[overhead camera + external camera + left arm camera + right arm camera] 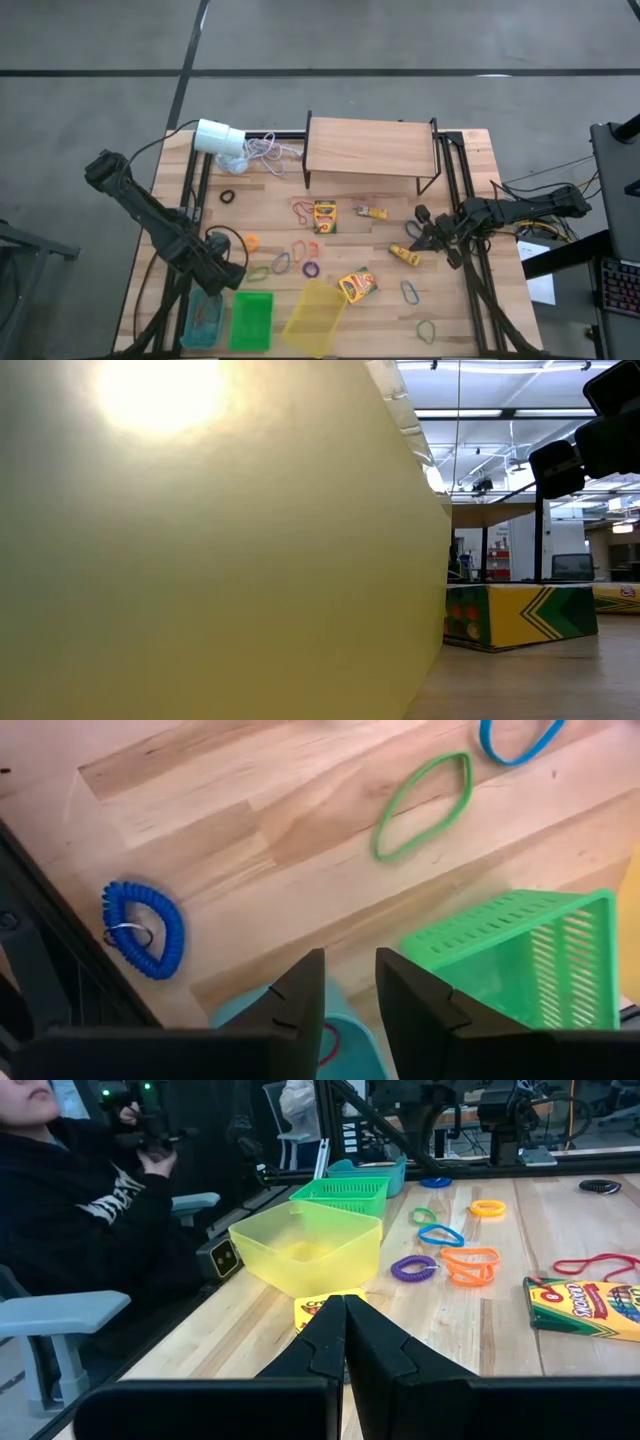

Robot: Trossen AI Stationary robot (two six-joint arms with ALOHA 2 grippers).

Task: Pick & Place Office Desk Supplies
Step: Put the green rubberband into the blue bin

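Hovering over the teal plastic basket (345, 1030), the left gripper (350, 995) is seen with jaws narrowly parted, nothing clamped; a thin red band lies below. Beside it stand a green slotted basket (251, 320) and a yellow translucent bin (315, 318). Coloured rubber-band loops (305, 250) and yellow-green crayon boxes (325, 216) are scattered mid-table. The right gripper (422, 238) is fully closed, empty, beside a small yellow packet (404, 254).

Left gripper (350, 1000) jaws slightly apart above teal bin (345, 1040), beside green basket (520, 955).
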